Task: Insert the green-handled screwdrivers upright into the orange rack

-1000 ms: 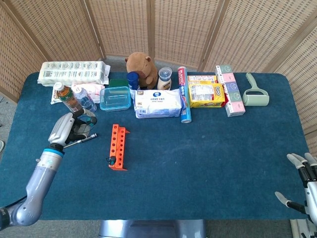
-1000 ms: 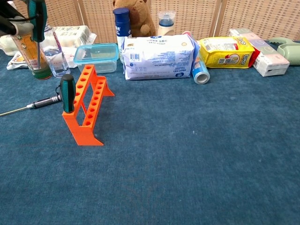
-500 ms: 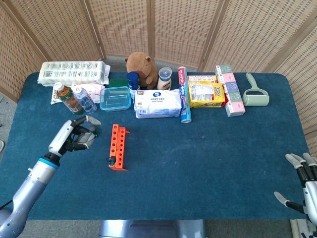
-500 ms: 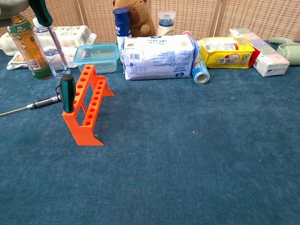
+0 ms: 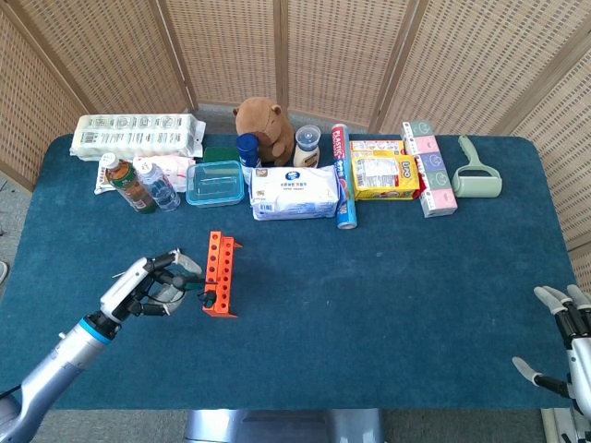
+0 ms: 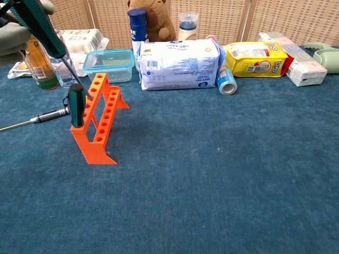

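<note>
In front of bottles (image 6: 39, 63), loose screwdriver (image 6: 37, 118)

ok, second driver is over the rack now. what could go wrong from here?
The screwdriver in the left hand is tilted, not vertical, so its tip may catch the orange rack rim and push the light rack. It comes down close to the seated screwdriver and may knock it. A loose screwdriver lies beside the rack.

3 screwdrivers (image 6: 76, 105), 1 orange rack (image 6: 98, 119)

tilted screwdriver (image 6: 39, 29) above orange rack (image 6: 98, 119)
</note>
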